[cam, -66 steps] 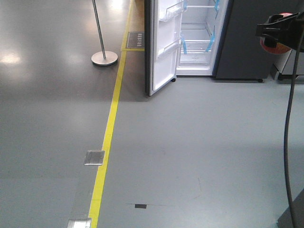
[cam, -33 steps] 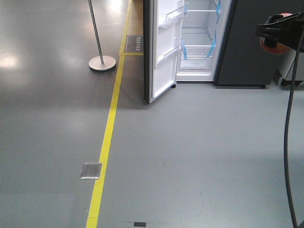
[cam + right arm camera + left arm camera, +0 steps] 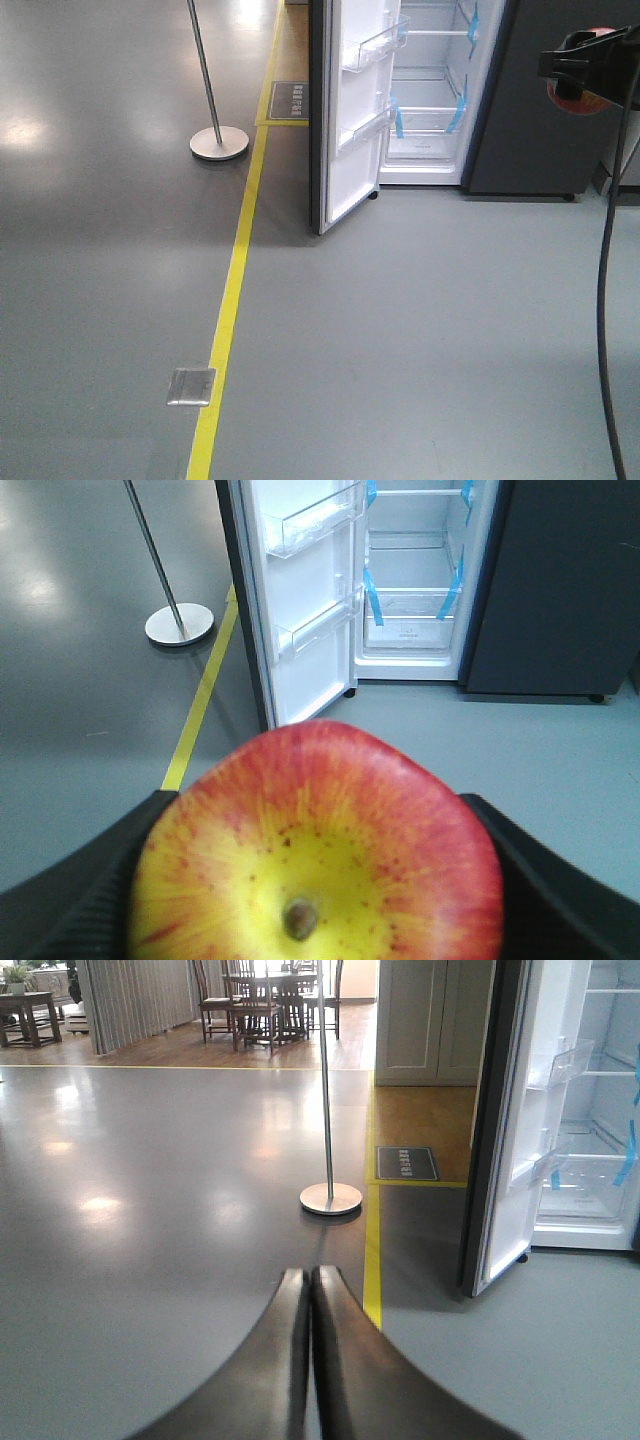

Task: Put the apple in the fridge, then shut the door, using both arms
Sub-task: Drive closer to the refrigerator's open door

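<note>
fridge nearer; right gripper clasps apple; floor sign illegible.

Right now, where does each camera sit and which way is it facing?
Front: up high, looking down over floor to the open fridge; right jaws with the apple at right edge.
Left wrist: behind shut left jaws, facing the pole stand.
Right wrist: behind right jaws gripping the apple, facing the fridge.
Shared: door and pole stand.

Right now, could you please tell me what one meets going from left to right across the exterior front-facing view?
metal stand → open door → fridge → apple held in the right gripper
</note>
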Tool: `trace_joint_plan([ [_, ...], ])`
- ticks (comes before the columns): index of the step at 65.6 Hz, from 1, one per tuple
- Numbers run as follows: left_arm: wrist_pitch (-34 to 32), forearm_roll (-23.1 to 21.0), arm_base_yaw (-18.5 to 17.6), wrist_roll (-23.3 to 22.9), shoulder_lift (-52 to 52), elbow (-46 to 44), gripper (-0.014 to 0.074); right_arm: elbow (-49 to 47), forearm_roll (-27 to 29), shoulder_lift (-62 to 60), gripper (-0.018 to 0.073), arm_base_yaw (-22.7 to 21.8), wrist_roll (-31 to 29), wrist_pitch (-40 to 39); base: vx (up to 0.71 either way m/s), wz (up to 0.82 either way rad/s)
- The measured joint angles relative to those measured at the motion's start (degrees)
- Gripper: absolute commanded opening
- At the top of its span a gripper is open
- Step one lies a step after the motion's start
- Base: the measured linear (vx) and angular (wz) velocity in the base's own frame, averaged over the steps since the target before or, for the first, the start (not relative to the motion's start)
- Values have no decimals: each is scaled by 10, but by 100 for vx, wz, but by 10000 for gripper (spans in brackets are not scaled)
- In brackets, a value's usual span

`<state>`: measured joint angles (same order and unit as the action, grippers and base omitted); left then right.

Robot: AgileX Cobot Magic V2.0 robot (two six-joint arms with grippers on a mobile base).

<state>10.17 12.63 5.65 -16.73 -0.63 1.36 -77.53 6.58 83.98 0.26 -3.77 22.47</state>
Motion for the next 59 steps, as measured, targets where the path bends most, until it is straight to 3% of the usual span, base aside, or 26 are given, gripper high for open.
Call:
trace_joint_plan([
  [59, 0, 0, 0, 0, 0, 0, -6, 0, 0, 0, 214, 0, 0, 0, 16, -3],
])
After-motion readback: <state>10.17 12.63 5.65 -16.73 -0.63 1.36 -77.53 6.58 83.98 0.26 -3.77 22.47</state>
